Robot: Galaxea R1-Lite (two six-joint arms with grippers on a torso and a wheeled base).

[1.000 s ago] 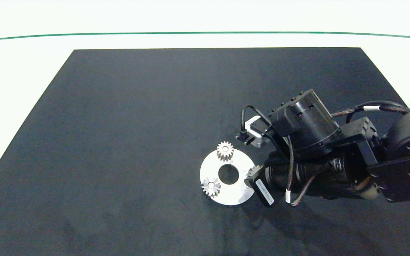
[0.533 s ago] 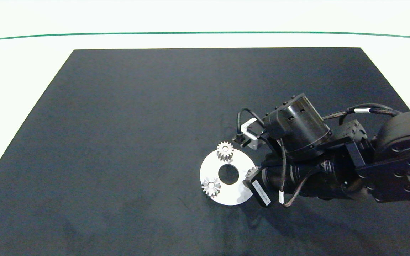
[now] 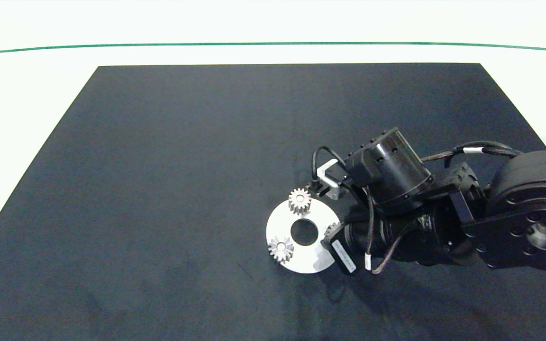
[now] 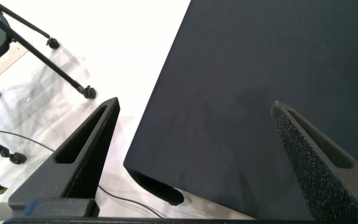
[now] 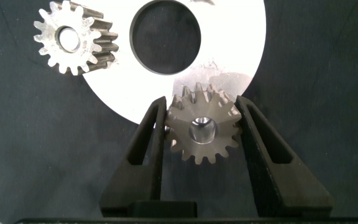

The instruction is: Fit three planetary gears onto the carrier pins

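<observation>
1. Gears: two already sit on pins of the white disc point(image 3: 301, 258), one at its upper edge point(image 3: 299, 201), one at its lower left point(image 3: 281, 249).
2. The third gear point(image 5: 202, 131) is pinched in the right gripper point(image 5: 202, 134) over the disc's right rim; it looks not yet seated.
3. The left gripper point(image 4: 197, 162) hangs spread, away at the bench point(image 4: 260, 93) edge.

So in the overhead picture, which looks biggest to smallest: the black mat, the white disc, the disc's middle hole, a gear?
1. Black mat.
2. White disc.
3. Middle hole and gear: these look about alike, so no ranking between them.
</observation>
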